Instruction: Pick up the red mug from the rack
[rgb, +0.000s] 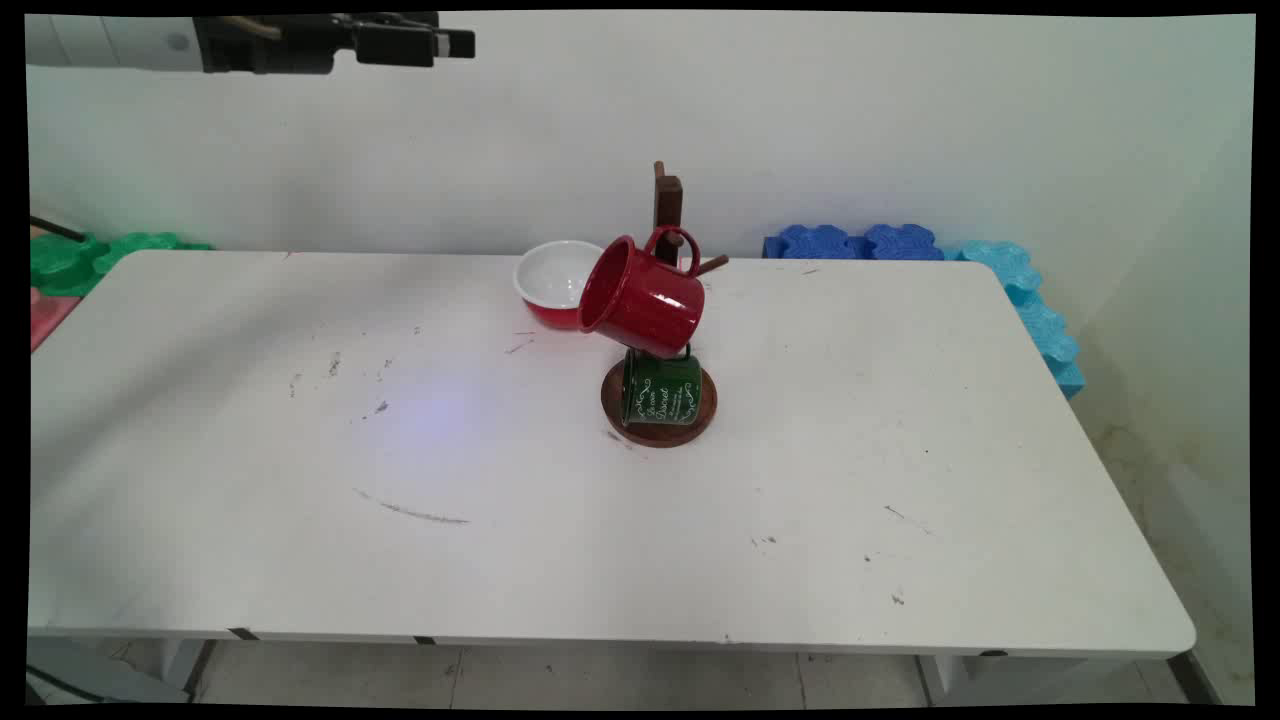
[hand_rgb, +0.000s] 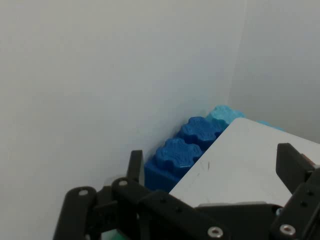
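Observation:
My gripper (rgb: 462, 43) is raised high at the top left, lying level and pointing right, far above the table (rgb: 300, 520). In the hand view its fingers (hand_rgb: 135, 165) stand wide apart with nothing between them, so the gripper (hand_rgb: 212, 161) is open and empty. A wooden mug tree (rgb: 667, 205) stands at the middle back of the table. A red mug (rgb: 642, 297) hangs tilted from a peg by its handle. Below it, a dark green mug (rgb: 660, 389) hangs over the round wooden base (rgb: 610, 402). A red bowl (rgb: 553, 280) with a white inside sits just left of the tree.
Blue foam blocks (rgb: 860, 242) line the wall at the back right, also seen in the hand view as blue foam blocks (hand_rgb: 187, 150) beside the table's corner (hand_rgb: 245, 160). Green foam blocks (rgb: 95, 255) lie at the back left. The wall rises close behind the table.

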